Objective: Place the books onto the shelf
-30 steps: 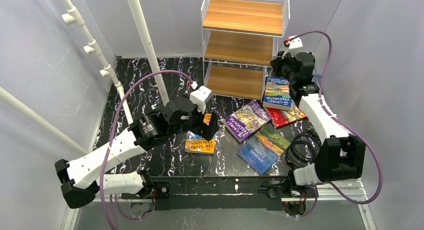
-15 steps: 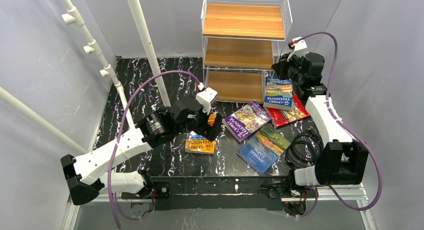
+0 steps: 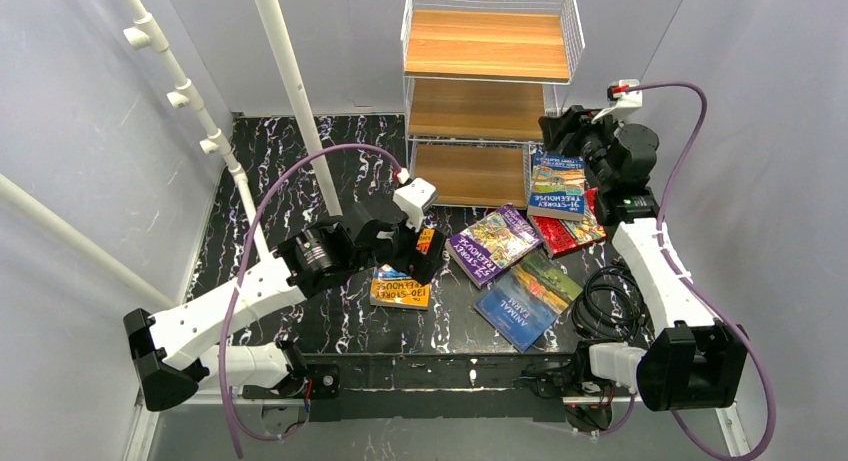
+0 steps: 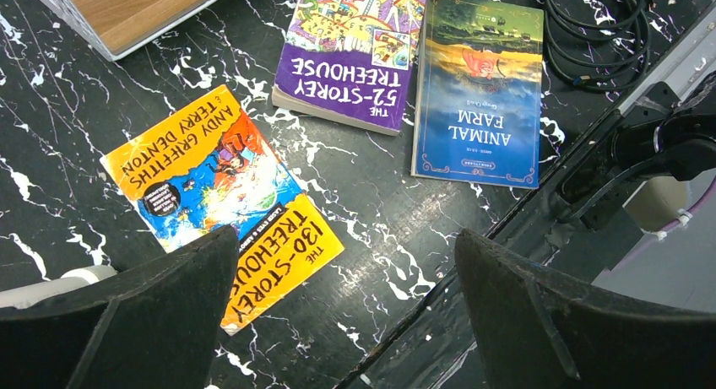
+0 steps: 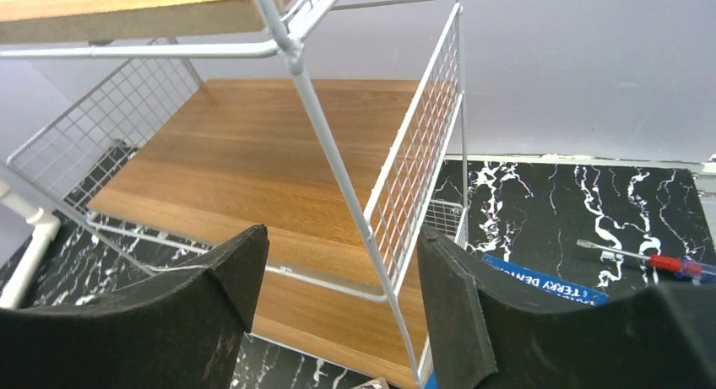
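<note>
Fingers (image 4: pixel 152 313) of the left gripper (image 4: pixel 344 241) and right gripper (image 5: pixel 338 237) stand apart, empty; the shelf (image 3: pixel 488 41) holds nothing yet, and all five books (image 3: pixel 497 243) lie on the table (image 3: pixel 300 161).

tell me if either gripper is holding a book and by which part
Nothing is held. The left gripper hangs open above the orange book; the right gripper is open and empty, facing the shelf.
</note>
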{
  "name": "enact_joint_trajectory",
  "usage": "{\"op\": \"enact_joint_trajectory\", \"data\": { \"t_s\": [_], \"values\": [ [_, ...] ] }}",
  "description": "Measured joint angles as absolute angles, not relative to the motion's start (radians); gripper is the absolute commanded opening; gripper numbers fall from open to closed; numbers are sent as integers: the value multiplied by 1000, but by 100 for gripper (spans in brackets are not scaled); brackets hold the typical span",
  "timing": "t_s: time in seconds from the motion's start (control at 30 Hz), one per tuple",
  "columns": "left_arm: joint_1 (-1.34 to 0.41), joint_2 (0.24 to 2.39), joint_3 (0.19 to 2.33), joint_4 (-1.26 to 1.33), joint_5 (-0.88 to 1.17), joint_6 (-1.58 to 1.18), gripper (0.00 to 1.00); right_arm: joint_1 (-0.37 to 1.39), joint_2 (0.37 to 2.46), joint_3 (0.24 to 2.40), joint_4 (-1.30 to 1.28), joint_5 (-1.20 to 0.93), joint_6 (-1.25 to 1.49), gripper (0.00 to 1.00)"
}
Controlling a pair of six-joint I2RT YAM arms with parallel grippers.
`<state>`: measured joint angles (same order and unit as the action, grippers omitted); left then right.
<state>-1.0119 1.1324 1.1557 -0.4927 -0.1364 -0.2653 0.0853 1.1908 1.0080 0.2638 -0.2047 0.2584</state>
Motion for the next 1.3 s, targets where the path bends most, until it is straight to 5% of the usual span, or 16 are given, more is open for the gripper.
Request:
{"op": "enact_joint_trajectory", "data": {
  "t_s": [0.17,0.43,0.67,1.3],
  "values": [
    [-1012,1142,1156,-486,-133,-265,98,166,1205,988,327,-70,282,65],
    [-1012,1142,1156,-478,-134,-266,98,254,1253,948,432,190,265,41],
    [-1012,1139,1154,-475,-134,-266,98,254,1298,936,485,255,243,1],
    [-1012,1104,1120,-474,-138,-288,98,38,1332,1042,338,-224,73,1]
  ]
}}
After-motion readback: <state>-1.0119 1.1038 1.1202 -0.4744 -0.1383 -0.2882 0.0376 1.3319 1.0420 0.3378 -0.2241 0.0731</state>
